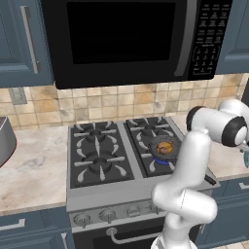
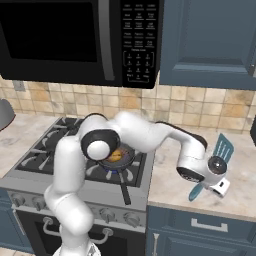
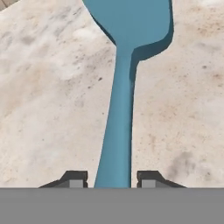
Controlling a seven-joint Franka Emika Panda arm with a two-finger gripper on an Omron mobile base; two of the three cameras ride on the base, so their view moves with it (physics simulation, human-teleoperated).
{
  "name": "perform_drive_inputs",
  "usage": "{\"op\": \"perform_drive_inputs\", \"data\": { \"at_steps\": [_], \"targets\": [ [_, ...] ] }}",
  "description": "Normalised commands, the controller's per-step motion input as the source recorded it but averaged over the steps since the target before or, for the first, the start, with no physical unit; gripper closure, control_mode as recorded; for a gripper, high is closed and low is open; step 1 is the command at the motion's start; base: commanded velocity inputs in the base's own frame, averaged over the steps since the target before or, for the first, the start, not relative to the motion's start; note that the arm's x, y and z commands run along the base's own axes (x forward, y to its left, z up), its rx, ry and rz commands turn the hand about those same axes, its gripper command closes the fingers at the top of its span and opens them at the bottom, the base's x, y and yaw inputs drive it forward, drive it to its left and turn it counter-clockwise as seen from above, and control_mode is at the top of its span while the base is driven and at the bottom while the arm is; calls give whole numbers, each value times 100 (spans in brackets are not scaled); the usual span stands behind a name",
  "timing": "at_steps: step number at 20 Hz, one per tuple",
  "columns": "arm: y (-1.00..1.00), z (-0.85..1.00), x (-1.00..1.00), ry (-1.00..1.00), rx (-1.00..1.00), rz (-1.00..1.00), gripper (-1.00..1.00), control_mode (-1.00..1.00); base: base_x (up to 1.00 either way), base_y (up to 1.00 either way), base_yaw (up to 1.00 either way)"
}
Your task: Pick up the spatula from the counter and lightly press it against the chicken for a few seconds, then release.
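Note:
The blue spatula (image 3: 116,122) lies on the speckled counter (image 3: 48,109), its handle running toward me and its blade at the top of the hand view. My gripper (image 3: 112,178) straddles the handle, one fingertip (image 3: 75,178) on each side with a narrow gap to the handle, so it stands open. From the right base view the spatula (image 2: 223,148) rests on the counter right of the stove, with the arm's hand (image 2: 207,170) low over its handle. The browned chicken (image 2: 116,156) (image 1: 165,147) sits in a small dark pan (image 1: 153,145) on the front right burner.
The black stove (image 1: 97,151) has several burners; the pan's handle (image 2: 123,189) points toward the stove's front edge. A microwave (image 1: 126,39) hangs above. A grey pot (image 1: 5,141) stands on the left counter. The counter's front edge (image 2: 200,207) is near the spatula.

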Motion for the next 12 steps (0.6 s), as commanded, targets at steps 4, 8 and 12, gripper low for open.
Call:
{"op": "perform_drive_inputs", "data": {
  "at_steps": [4, 8, 12],
  "targets": [
    [65, 16, -8, -10, -3, 10, 100, -100, 0, 0, 0],
    [39, 38, -1, -2, -3, 14, 100, -100, 0, 0, 0],
    [18, 47, -17, 0, -9, 16, 100, -100, 0, 0, 0]
  ]
}}
